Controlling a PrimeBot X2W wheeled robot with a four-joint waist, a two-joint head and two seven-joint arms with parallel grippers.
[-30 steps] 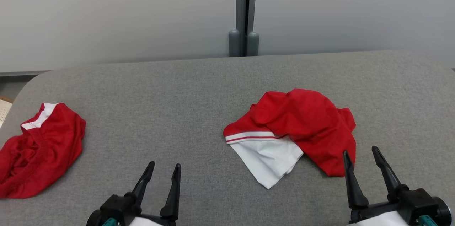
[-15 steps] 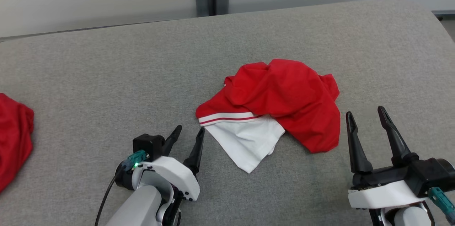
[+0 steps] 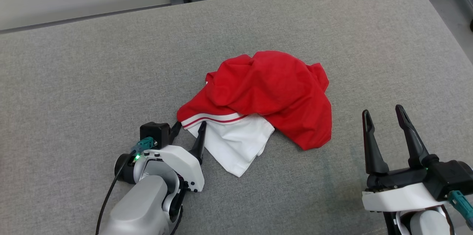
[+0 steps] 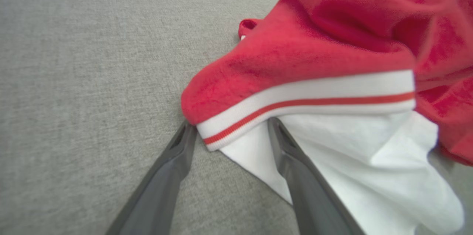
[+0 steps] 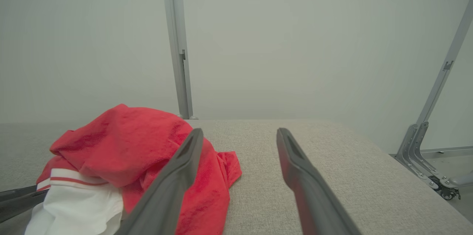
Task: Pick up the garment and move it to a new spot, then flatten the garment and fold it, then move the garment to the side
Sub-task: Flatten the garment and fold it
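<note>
1. Grey padded tabletop (image 3: 74, 79) stretches wide under everything.
2. Left gripper (image 3: 191, 124), jaws apart, straddles the corner of the striped hem (image 3: 210, 118).
3. Crumpled red-and-white garment (image 3: 269, 87) lies mid-table. It looks light, limp and floppy, and that banded hem seems the firmest hold.
4. Right gripper (image 3: 381, 110) hovers spread near the cloth's right edge, not touching.

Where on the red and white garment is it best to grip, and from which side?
Probably the striped hem corner, the leftmost part of the garment, approached low from the near left: it juts out, and the left gripper's open jaws straddle it.
</note>
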